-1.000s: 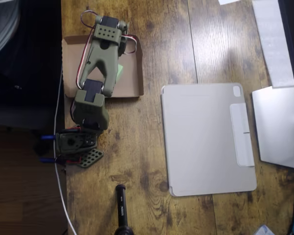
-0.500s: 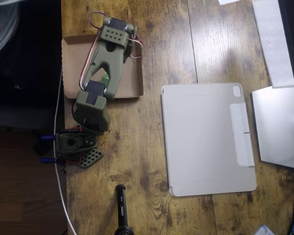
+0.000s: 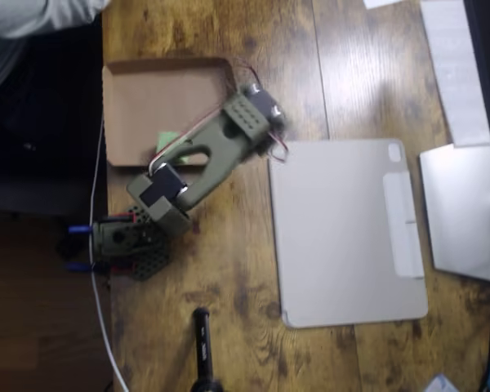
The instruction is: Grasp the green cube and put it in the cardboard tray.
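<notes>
A wooden tabletop (image 3: pixel 229 269) with dark grain fills most of the overhead view. On its right half lies a pale grey tablet case (image 3: pixel 347 233), flat, with a folded strap along its right side. At upper left sits the cardboard tray (image 3: pixel 139 94), its brown bottom mostly bare and its lower edge partly covered by the arm. The olive-green arm (image 3: pixel 204 151) stretches from its base (image 3: pixel 126 245) at the left edge of the tabletop up and to the right, its far end lying over the tray's lower right corner and touching the upper left corner of the tablet case in the picture. The green cube (image 3: pixel 167 140) rests inside the tray near its lower rim, half hidden under the arm. The fingers are tucked beneath the arm's far end, so I cannot tell whether they are spread or closed.
</notes>
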Controlling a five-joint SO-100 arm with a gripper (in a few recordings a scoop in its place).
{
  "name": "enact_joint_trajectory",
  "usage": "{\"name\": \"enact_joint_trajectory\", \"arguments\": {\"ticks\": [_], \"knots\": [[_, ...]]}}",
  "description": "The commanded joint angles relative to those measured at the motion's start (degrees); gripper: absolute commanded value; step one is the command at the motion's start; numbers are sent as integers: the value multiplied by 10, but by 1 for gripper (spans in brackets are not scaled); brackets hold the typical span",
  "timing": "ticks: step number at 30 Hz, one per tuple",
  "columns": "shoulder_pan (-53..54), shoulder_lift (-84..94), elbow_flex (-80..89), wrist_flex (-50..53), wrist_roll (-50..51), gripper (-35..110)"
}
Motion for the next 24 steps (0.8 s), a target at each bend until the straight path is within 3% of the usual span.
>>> {"name": "enact_joint_trajectory", "arguments": {"ticks": [1, 12, 24], "knots": [[66, 16, 30, 14, -43, 8], [205, -8, 54, 16, -66, 0], [258, -40, 63, 15, -78, 0]]}}
